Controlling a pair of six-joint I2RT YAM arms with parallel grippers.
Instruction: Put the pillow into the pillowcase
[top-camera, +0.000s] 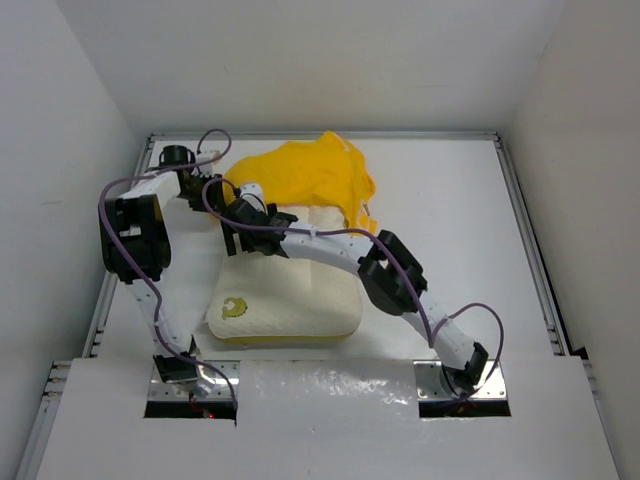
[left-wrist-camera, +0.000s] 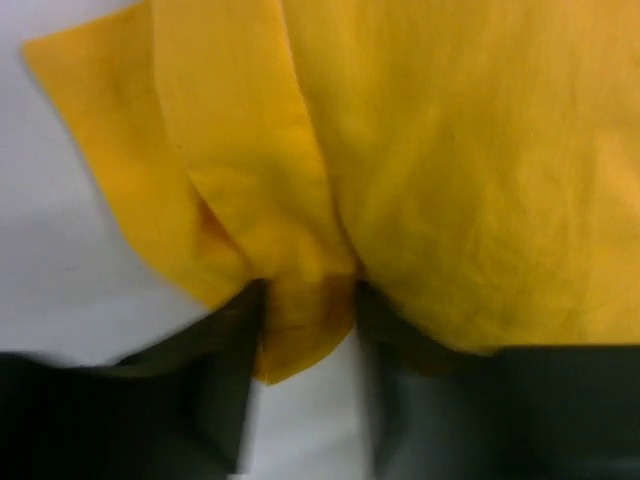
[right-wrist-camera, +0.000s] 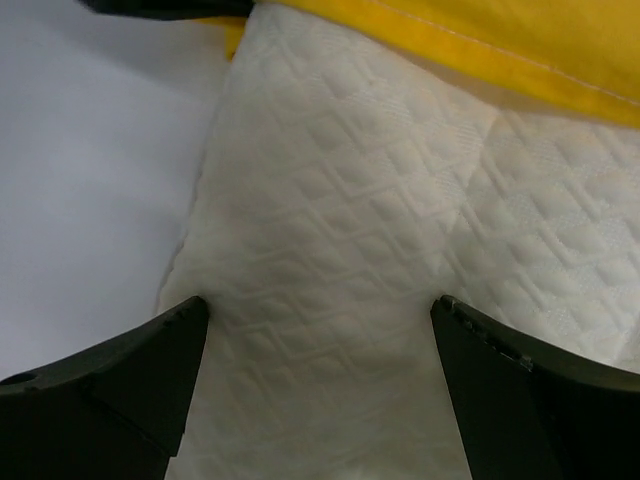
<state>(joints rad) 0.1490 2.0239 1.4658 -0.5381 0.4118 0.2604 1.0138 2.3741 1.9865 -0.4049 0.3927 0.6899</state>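
Note:
The cream quilted pillow lies in the middle of the table, its yellow-green logo toward the near left. The yellow pillowcase is crumpled behind it and overlaps the pillow's far end. My left gripper is at the pillowcase's left edge. In the left wrist view it is closing on a bunched corner of the pillowcase. My right gripper is at the pillow's far left corner. In the right wrist view it is open, its fingers resting on the pillow, with the pillowcase hem just beyond.
The white table is bounded by metal rails and white walls on three sides. The right arm's forearm reaches across the pillow's far half. Purple cables loop off both arms.

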